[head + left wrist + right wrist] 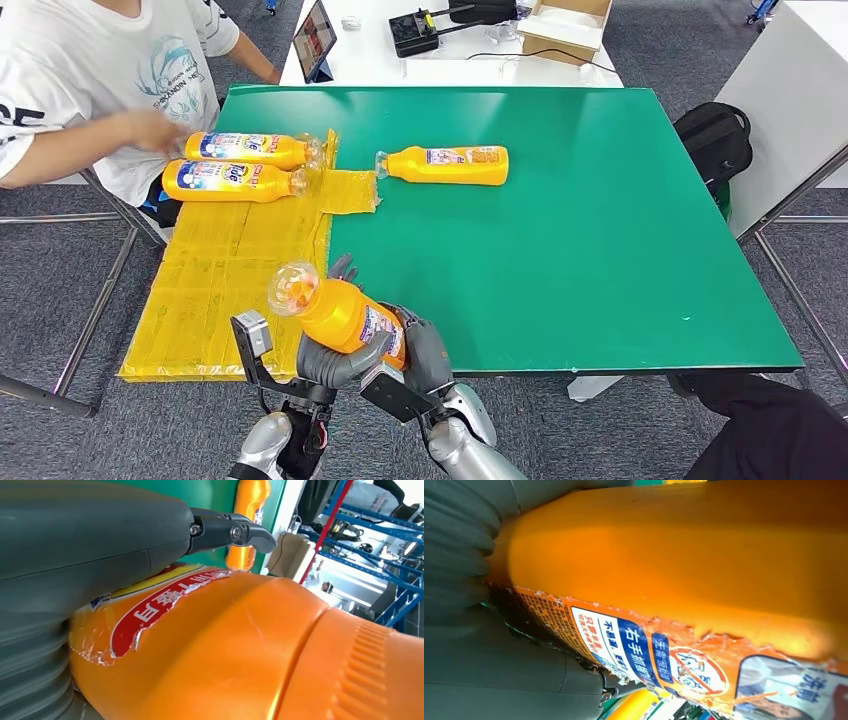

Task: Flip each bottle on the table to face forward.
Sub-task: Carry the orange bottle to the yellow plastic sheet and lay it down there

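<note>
Four orange plastic bottles with clear caps are in sight: two lie side by side on the yellow sheet (pixel 230 270) beyond the fingers, the farther one (pixel 250 149) under a person's hand (pixel 150 130), the nearer one (pixel 235 181) beside it. The left hand (pixel 335 362) is open and the right hand (pixel 420 350) has its fingers wrapped round a third bottle (pixel 340 312), held tilted above the near edge of the green table (pixel 600 220). The fourth bottle (pixel 450 165) lies alone on the green, well beyond the fingers.
</note>
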`<state>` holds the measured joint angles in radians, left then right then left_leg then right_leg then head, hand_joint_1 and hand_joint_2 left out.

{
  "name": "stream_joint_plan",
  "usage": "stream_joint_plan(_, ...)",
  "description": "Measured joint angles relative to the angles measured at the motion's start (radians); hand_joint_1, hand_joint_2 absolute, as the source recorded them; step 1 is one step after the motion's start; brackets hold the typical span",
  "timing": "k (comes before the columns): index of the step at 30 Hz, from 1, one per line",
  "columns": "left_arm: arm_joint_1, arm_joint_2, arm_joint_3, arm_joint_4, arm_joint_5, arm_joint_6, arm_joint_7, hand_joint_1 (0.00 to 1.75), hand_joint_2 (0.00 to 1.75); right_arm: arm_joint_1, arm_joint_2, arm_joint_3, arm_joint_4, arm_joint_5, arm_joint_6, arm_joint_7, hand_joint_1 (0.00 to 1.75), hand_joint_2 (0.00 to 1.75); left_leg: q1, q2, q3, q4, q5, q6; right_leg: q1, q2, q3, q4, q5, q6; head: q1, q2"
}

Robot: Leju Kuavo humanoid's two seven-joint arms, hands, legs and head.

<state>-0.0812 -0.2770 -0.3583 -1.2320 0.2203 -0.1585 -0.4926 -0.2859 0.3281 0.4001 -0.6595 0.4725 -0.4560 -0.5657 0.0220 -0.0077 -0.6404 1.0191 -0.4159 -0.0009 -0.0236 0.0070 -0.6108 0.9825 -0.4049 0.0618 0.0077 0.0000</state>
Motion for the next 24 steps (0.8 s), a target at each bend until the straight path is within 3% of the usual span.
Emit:
stream_joint_plan(1,0.0,0.0,0.0,0.001,0.002,-0.002,-0.002,0.0,1.75,-0.001,0.0,0.0,0.001,-0.001,0.003,0.0,1.75,1.75,0.0,0.0,0.0,0.0,0.0,0.0,0.0,0.0,0.0,0.0,0.0,0.0,0.0,0.0)
stream_joint_plan(2,0.0,0.0,0.001,0.003,0.006,-0.006,-0.004,0.17,1.75,-0.001,0.0,0.001,0.002,-0.002,0.006,0.0,1.75,1.75,0.0,0.0,0.0,0.0,0.0,0.0,0.0,0.0,0.0,0.0,0.0,0.0,0.0,0.0)
stream_joint_plan(5,0.0,0.0,0.009,0.006,0.032,-0.033,-0.013,1.44,1.75,-0.006,0.0,0.007,0.007,-0.006,0.018,0.002,1.75,1.75,0.0,0.0,0.0,0.0,0.0,0.0,0.0,0.0,0.0,0.0,0.0,0.0,0.0,0.0)
stream_joint_plan(6,0.001,0.0,0.011,0.006,0.041,-0.043,-0.016,1.71,1.75,-0.009,0.0,0.009,0.009,-0.009,0.022,0.003,1.75,1.75,0.0,0.0,0.0,0.0,0.0,0.0,0.0,0.0,0.0,0.0,0.0,0.0,0.0,0.0)
stream_joint_plan(24,0.008,0.0,0.037,0.002,0.071,-0.102,-0.064,1.75,1.75,-0.025,0.0,0.039,0.019,-0.025,0.061,0.005,1.75,1.75,0.0,0.0,0.0,0.0,0.0,0.0,0.0,0.0,0.0,0.0,0.0,0.0,0.0,0.0)
